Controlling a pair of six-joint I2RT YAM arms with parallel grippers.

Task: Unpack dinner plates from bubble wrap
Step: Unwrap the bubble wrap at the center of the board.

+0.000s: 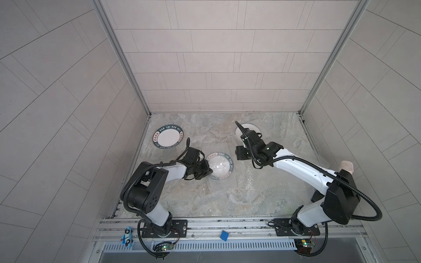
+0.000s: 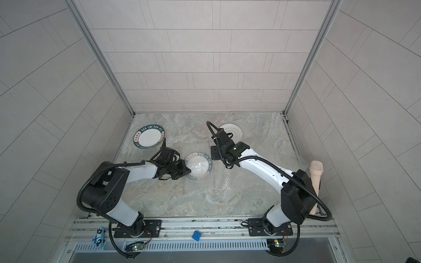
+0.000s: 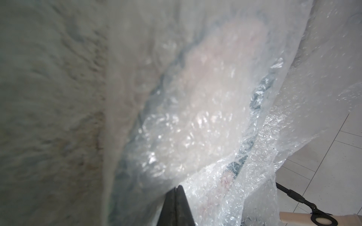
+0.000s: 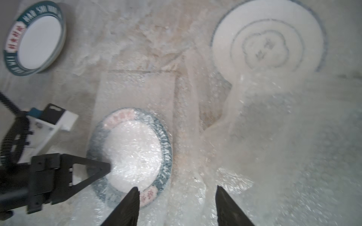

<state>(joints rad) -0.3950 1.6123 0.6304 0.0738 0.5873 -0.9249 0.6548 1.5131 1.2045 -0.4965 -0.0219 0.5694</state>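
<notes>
- My left gripper has its fingers pressed together. As far as my wrist view shows, they are pinching a fold of the bubble wrap, which rises away from the tips as a loose sheet.
- Directly ahead of those tips is the wrapped plate. It lies flat on the table, its dark green rim blurred under the dimpled plastic, and my tips sit over the side of the rim nearest my left arm.
- My right gripper has its fingers spread with nothing between them. It hangs above the wrap, one finger over the plate's rim and the other over the loose sheet just beside the plate.
- The loose wrap runs from the plate toward my right arm's side, and I judge that is the way it has to be peeled.
- The plate is round, so no axis matters. My left arm is nearer and already on it, so I judge the right should take the free sheet.
- Further out, the bare green-rimmed plate lies well apart. The grey-ringed plate has wrap overlapping one edge.
</notes>
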